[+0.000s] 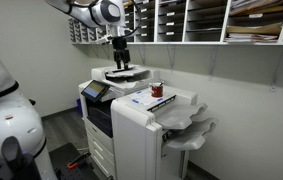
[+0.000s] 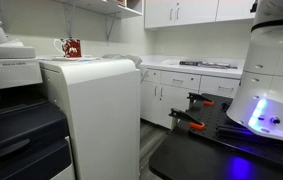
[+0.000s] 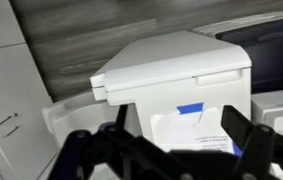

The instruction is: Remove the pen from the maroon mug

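The maroon mug [image 1: 157, 90] stands on top of the white finisher unit [image 1: 141, 115] beside the copier. It also shows in an exterior view [image 2: 71, 47], with a thin light object, probably the pen [image 2: 61, 42], sticking out at its rim. My gripper [image 1: 120, 62] hangs above the finisher unit, well away from the mug and higher than it. In the wrist view the gripper [image 3: 166, 140] is open and empty, its dark fingers framing a white sheet held by blue tape [image 3: 191, 108]. The mug is out of the wrist view.
The copier [image 1: 106, 100] with its feeder lid [image 1: 121, 74] stands beside the finisher. Mail shelves [image 1: 211, 20] hang on the wall above. Output trays [image 1: 186, 130] jut from the finisher. A counter with cabinets [image 2: 191, 85] lies behind.
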Tool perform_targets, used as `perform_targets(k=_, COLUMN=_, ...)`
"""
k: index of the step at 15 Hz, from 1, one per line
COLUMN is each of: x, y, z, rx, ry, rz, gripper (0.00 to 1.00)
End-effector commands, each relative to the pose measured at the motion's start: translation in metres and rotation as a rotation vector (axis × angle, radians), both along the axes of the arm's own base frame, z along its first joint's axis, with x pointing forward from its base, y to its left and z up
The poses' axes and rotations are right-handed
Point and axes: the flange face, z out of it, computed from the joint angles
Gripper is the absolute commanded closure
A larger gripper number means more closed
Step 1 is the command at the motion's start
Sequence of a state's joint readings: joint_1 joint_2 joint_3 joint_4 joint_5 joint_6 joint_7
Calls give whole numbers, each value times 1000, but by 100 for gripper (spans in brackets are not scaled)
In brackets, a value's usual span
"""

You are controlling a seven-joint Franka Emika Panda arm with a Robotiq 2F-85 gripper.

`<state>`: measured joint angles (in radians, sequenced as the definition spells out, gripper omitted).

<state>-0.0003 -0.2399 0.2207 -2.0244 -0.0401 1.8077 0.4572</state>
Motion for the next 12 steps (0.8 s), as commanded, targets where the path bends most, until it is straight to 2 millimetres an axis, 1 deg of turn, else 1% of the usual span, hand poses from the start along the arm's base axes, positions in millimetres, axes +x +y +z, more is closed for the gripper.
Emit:
perform_targets(k=1, x=57, y=10, z=-5, rx=34, ry=26, rz=13, gripper=0)
perform_targets(k=4, x=99, y=25, z=-19, rx=34, ry=26, rz=7, gripper=0)
perform_targets(k=6, x=126, y=30, z=-25, rx=15, ry=-16, rz=-21, gripper=0)
perform_targets(k=9, x=167, y=20, z=-32, rx=-15, ry=-108, rz=-87, gripper=0)
perform_targets(k=11, x=192, y=11, z=-39, rx=-30, ry=-160, rz=-127, gripper=0)
perform_targets(k=12, x=205, y=6, z=-47, rx=-33, ry=-167, rz=-150, gripper=2)
